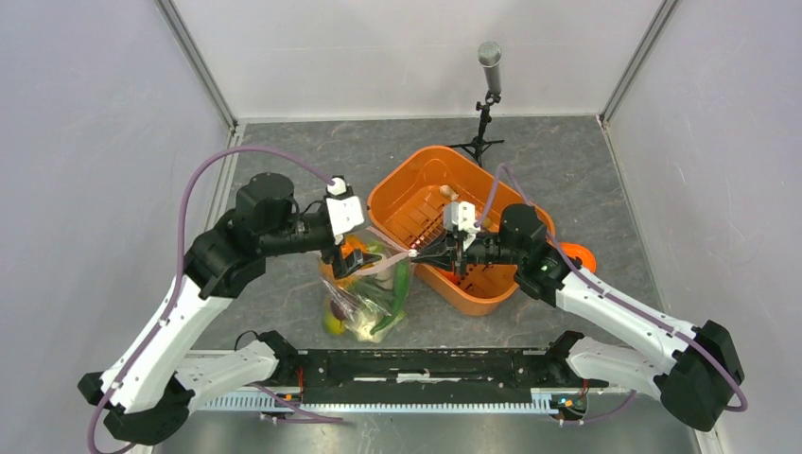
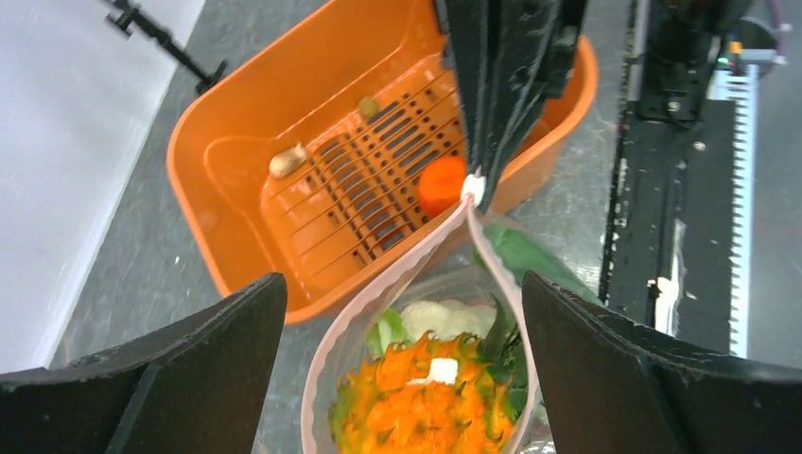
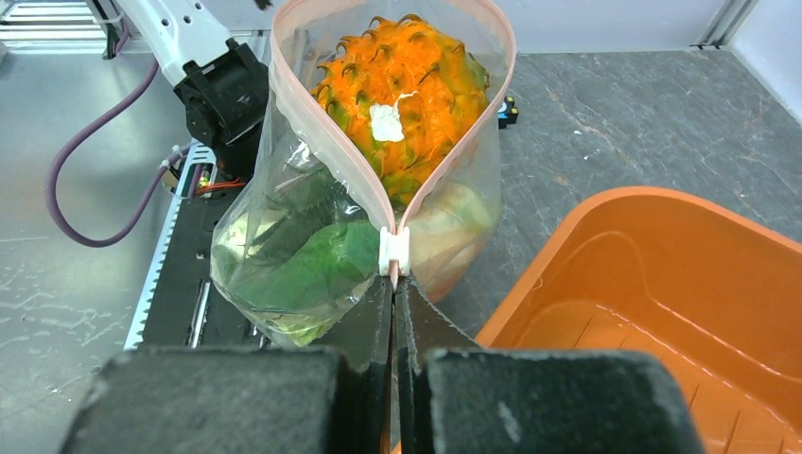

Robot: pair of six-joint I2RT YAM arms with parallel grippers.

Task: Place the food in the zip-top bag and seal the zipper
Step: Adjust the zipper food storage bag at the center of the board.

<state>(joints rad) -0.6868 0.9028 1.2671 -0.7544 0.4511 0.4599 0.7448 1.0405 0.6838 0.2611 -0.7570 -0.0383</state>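
The clear zip-top bag (image 1: pixel 371 301) lies in front of the orange basket, its mouth open. In it are the orange pineapple (image 3: pixel 402 104), green cabbage (image 3: pixel 303 255) and pale cauliflower (image 2: pixel 440 317). My right gripper (image 3: pixel 392 279) is shut on the pinkish zipper (image 3: pixel 326 142) at its end, just behind the white slider (image 3: pixel 394 251); in the top view the right gripper (image 1: pixel 416 253) is over the basket's left edge. My left gripper (image 2: pixel 402 279) is open, one finger on each side of the bag's mouth above the pineapple (image 2: pixel 426 407). A small orange piece (image 2: pixel 440 184) and two small pieces lie in the basket.
The orange slotted basket (image 1: pixel 407 184) stands behind and right of the bag. A microphone on a stand (image 1: pixel 489 66) is at the back. An orange disc (image 1: pixel 579 253) lies right of the basket. A black rail (image 1: pixel 426 364) runs along the near edge.
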